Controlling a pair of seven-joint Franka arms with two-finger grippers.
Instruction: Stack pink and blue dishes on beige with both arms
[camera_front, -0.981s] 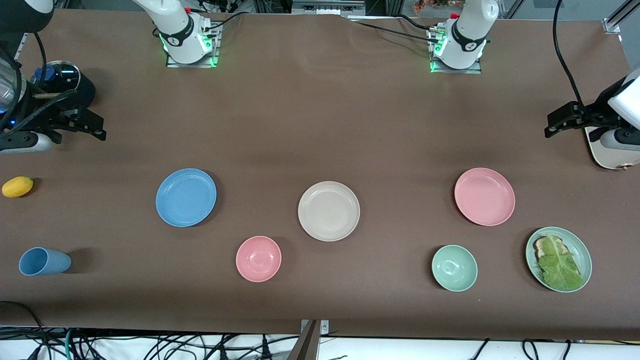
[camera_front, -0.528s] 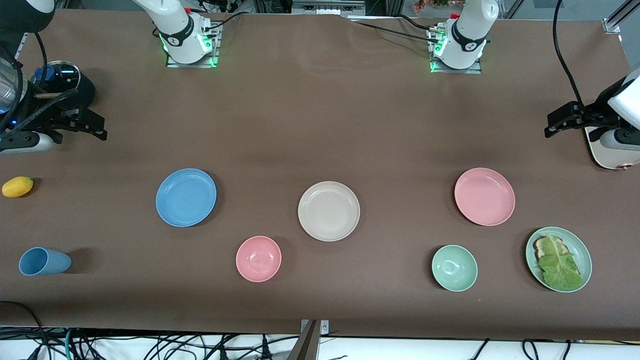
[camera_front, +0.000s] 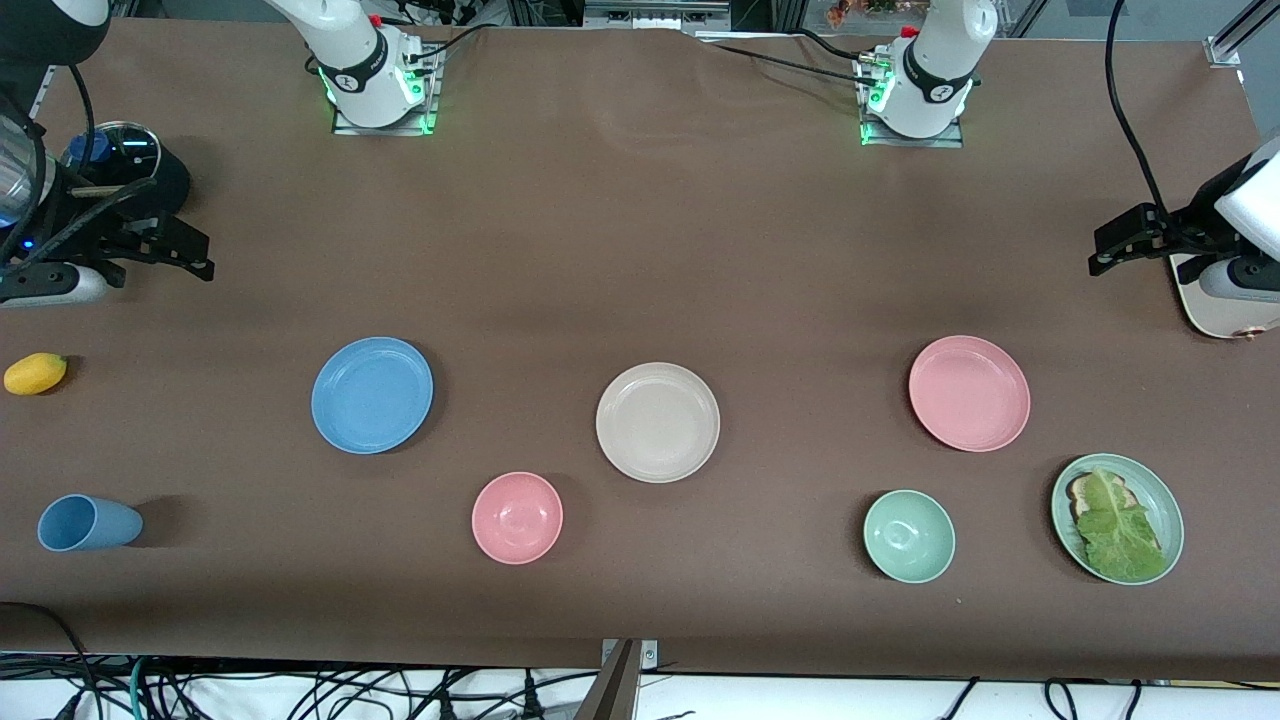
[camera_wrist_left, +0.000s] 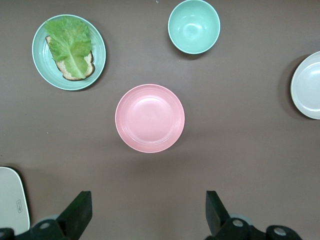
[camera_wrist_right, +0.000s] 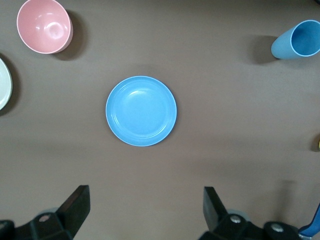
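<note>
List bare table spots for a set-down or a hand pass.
Widest bare stretch: between the arm bases and the row of blue plate, beige plate and pink plate. Gaps between those plates are also bare. Crowded: the strip nearer the camera, with cup, pink bowl, green bowl and lettuce plate.

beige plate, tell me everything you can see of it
The flat round cream-beige plate looks like matte plastic, with a low raised rim and a faint inner ring around its well. It lies upright and empty on the brown table, about midway between the flat round light blue plate and the flat round pastel pink plate, slightly nearer to the front camera than both. Nothing touches it or rests on it.
</note>
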